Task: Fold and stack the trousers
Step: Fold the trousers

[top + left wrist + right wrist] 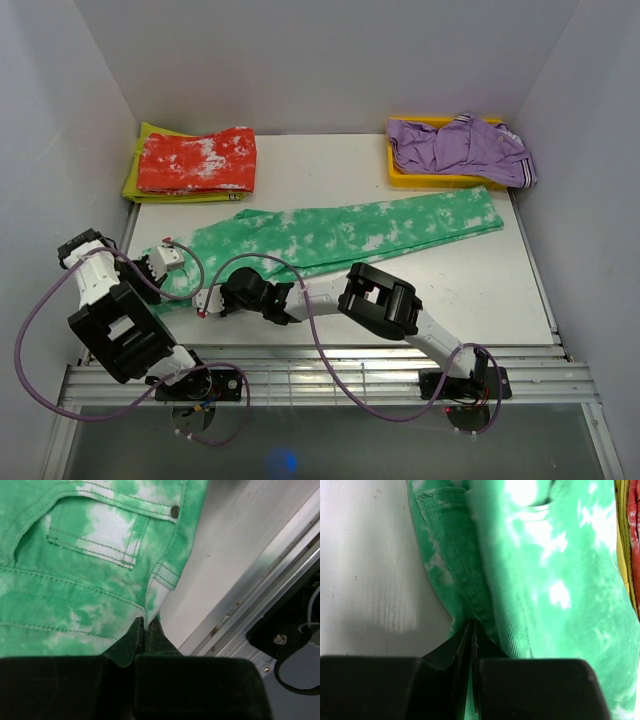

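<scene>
**Both grippers pinched on the waist end of the green trousers**

The left gripper (146, 626) is closed, its two dark fingers pressed together on the edge of the trousers (350, 232), just below a pocket (95, 535) and a metal rivet (174, 511). The right gripper (470, 626) is likewise closed, with a fold of green cloth nipped between its fingers. Both grips sit at the near-left end of the garment, close to the table's front edge.

From there the trousers lie flat on the white table (420, 290), running diagonally from the near left toward the far right, where the leg ends stop just short of a yellow tray (440, 181).

The tray stands in the far right corner and holds a crumpled purple garment (460, 148), which spills over its right rim. In the far left corner a folded red-and-white garment (197, 160) rests on a yellow-green cloth (135, 182).

The tray's floor is covered by the purple garment. Only the edges of the yellow-green cloth show. From above, the arms cover part of the waist end, and the fingertips themselves are hard to make out there. Whether the legs lie one over the other cannot be told.
</scene>
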### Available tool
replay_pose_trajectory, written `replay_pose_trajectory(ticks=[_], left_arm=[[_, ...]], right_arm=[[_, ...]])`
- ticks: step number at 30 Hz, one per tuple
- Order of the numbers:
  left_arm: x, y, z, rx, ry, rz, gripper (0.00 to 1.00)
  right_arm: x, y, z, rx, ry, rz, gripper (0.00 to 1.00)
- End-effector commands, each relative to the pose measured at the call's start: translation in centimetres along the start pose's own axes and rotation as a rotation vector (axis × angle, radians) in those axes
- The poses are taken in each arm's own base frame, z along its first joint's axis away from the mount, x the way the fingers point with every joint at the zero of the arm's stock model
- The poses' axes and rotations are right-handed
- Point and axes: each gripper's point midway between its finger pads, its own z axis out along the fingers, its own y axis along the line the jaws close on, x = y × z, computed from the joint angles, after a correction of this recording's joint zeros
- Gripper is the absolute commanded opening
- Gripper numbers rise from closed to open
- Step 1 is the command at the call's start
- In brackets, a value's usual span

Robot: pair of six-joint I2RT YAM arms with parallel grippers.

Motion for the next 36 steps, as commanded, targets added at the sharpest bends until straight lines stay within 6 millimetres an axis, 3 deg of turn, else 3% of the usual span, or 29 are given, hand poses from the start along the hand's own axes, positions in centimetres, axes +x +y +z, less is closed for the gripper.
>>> replay_pose_trajectory(ticks=[1,3,9,16,17,19,20,21,22,23,24,25,28,31,34,36], left_arm=[[1.4,-3.0,1.0,0.141,0.023,-0.036,0.0],[1.9,-2.6,1.6,0.168,0.007,-0.094,0.0],[4.4,2.8,4.0,0.06,0.013,-0.211,0.0],[6.7,2.5,6.5,0.09,0.068,-0.227,0.0],[7.1,2.8,6.8,0.079,0.074,-0.231,0.0],[7.4,2.5,7.3,0.101,0.077,-0.261,0.0],[7.4,2.6,7.4,0.101,0.073,-0.267,0.0],[7.3,2.7,7.4,0.102,0.07,-0.274,0.0],[7.3,2.7,7.6,0.111,0.068,-0.282,0.0],[7.4,2.8,7.6,0.109,0.067,-0.283,0.0],[7.3,2.9,7.6,0.107,0.064,-0.286,0.0],[7.3,2.9,7.6,0.108,0.061,-0.289,0.0],[7.0,3.1,7.4,0.104,0.052,-0.289,0.0],[6.9,3.0,7.2,0.101,0.052,-0.286,0.0],[7.0,2.8,7.0,0.104,0.061,-0.281,0.0],[7.0,2.8,7.0,0.107,0.067,-0.28,0.0]], right_arm=[[3.1,0.6,0.2,-0.02,0.091,0.014,0.08],[3.1,0.5,0.0,-0.018,0.088,0.015,0.08],[2.7,1.1,-1.1,-0.055,0.057,0.004,0.08],[2.2,0.9,-1.8,-0.077,0.055,0.021,0.08],[0.8,0.2,-2.6,-0.086,0.021,0.025,0.08],[1.1,0.4,-4.2,-0.148,0.017,0.034,0.15],[-1.0,-1.0,-5.8,-0.166,-0.042,0.047,0.2],[-0.9,-1.3,-6.8,-0.191,-0.047,0.065,0.32],[-0.3,-3.1,-7.7,-0.196,-0.041,0.093,0.38],[-0.7,-3.1,-9.6,-0.281,-0.047,0.123,0.44],[-0.4,-3.8,-10.5,-0.31,-0.042,0.147,0.52],[0.2,-5.2,-12.1,-0.352,-0.027,0.196,0.55],[2.5,-8.5,-14.0,-0.352,0.0,0.236,0.61],[6.8,-8.1,-15.1,-0.408,0.103,0.256,0.57],[8.9,-7.3,-15.5,-0.461,0.134,0.27,0.54],[9.0,-6.7,-15.7,-0.492,0.13,0.259,0.54]])
